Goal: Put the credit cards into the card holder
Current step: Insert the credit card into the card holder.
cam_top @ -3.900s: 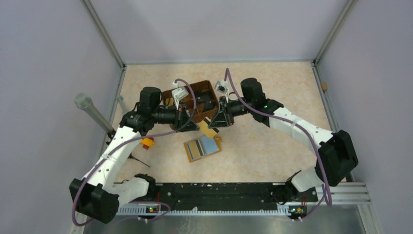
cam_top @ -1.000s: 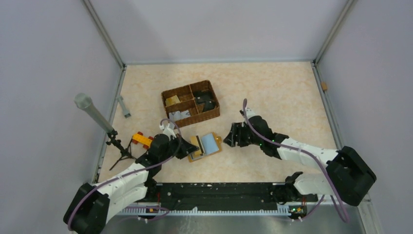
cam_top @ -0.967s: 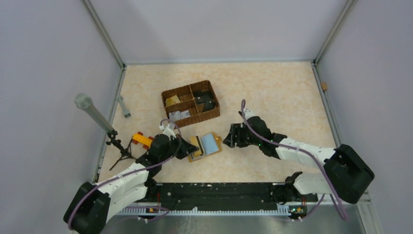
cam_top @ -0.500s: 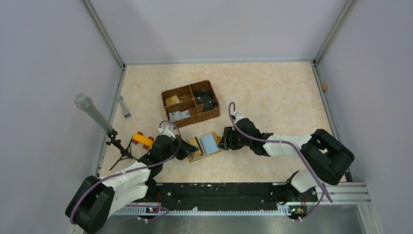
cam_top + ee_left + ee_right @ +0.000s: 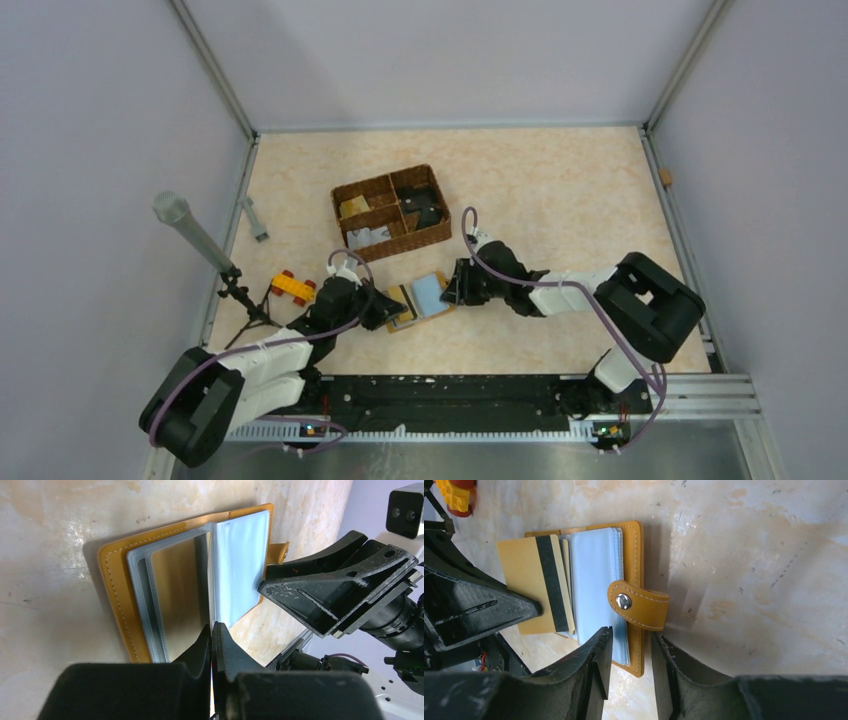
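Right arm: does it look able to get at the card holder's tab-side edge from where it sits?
Likely yes. The right claw sits part-open astride that edge of the card holder, a finger on each side, nothing else between. The left claw, shut on the yellowish card, is on the opposite side.

Stitched leather, clear plastic, scuffed black jaws.
The card holder (image 5: pixel 633 550) looks like smooth mustard leather, perhaps imitation, with pale stitching, a shiny metal stud (image 5: pixel 624 601) and glossy clear plastic sleeves (image 5: pixel 596 580). The credit card (image 5: pixel 521 575) is satin yellowish plastic with a matt black stripe. The table (image 5: pixel 749 555) is polished and marbled. The right gripper (image 5: pixel 630 632) is matt black plastic, scratched.
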Action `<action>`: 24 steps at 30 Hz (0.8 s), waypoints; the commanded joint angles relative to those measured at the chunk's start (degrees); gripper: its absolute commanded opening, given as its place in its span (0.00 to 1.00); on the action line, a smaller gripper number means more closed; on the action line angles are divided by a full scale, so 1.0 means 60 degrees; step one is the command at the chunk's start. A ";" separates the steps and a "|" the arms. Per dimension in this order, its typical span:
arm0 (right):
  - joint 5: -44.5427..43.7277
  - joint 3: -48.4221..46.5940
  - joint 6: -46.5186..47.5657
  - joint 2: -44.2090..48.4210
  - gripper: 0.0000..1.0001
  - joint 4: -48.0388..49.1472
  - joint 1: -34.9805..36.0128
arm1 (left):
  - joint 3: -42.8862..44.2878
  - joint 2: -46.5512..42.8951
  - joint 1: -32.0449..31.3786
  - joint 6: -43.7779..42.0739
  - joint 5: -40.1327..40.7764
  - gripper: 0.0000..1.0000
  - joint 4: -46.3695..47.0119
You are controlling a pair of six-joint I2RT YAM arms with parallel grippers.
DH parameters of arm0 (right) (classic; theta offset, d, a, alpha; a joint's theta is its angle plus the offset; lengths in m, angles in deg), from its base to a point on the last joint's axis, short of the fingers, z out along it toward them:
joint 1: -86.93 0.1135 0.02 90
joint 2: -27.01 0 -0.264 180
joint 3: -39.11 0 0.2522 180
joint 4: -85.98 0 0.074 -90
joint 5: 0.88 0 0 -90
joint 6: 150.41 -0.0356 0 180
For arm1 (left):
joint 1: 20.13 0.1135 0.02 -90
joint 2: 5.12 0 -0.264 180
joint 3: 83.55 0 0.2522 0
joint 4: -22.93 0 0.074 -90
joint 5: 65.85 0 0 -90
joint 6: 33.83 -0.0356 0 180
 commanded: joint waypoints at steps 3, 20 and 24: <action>0.0288 -0.0376 -0.0388 -0.0430 0.32 0.0522 0.0121 | -0.0160 0.0281 -0.0029 0.0042 0.0020 0.00 0.0737; -0.0273 -0.0753 -0.0574 -0.1092 0.04 -0.0519 0.0132 | -0.0274 0.0503 -0.0027 0.0020 0.0028 0.00 0.1275; -0.0329 -0.0764 -0.0559 -0.1099 0.04 -0.0626 0.0130 | -0.0357 0.0562 -0.0031 0.0042 0.0155 0.00 0.1396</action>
